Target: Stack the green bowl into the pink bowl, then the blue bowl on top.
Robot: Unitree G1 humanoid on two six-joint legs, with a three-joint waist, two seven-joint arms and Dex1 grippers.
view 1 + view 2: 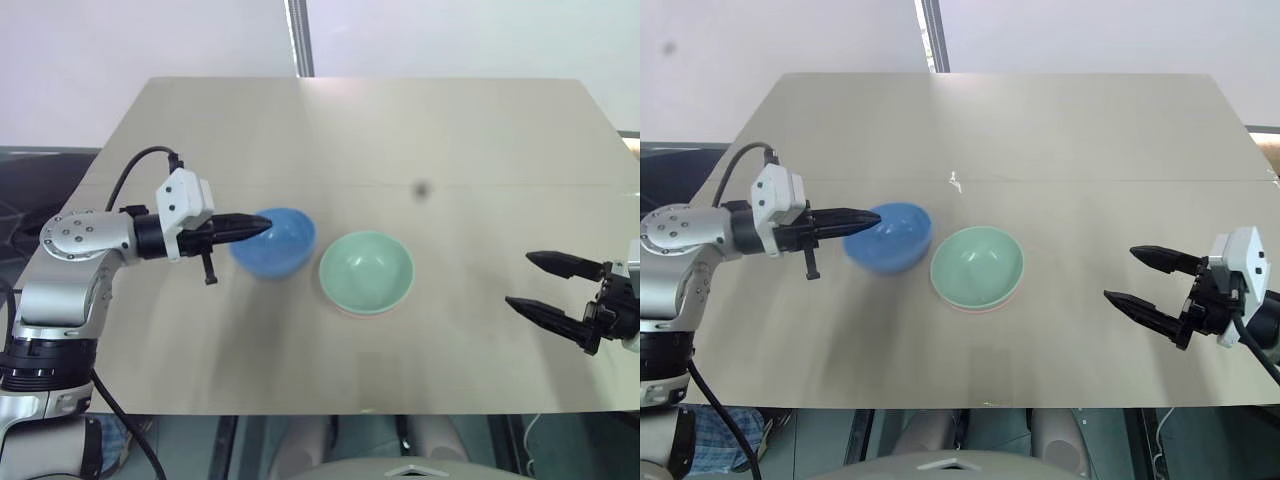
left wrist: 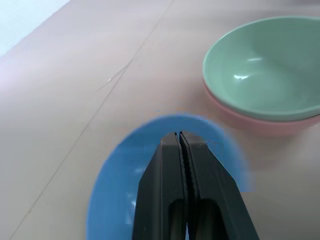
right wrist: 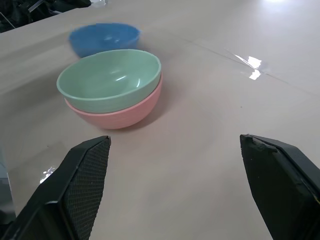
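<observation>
Here three bowls: green bowl (image 3: 110, 80) nested in pink bowl (image 3: 122, 112), blue bowl (image 1: 275, 243) under closed left gripper (image 1: 262, 226); right gripper (image 1: 528, 281) spread.

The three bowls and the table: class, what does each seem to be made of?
Green bowl, pink bowl and blue bowl: probably smooth, glossy plastic, given the uniform colour and small highlights. Table: perhaps a semi-gloss beige laminate, since it reflects light.
</observation>
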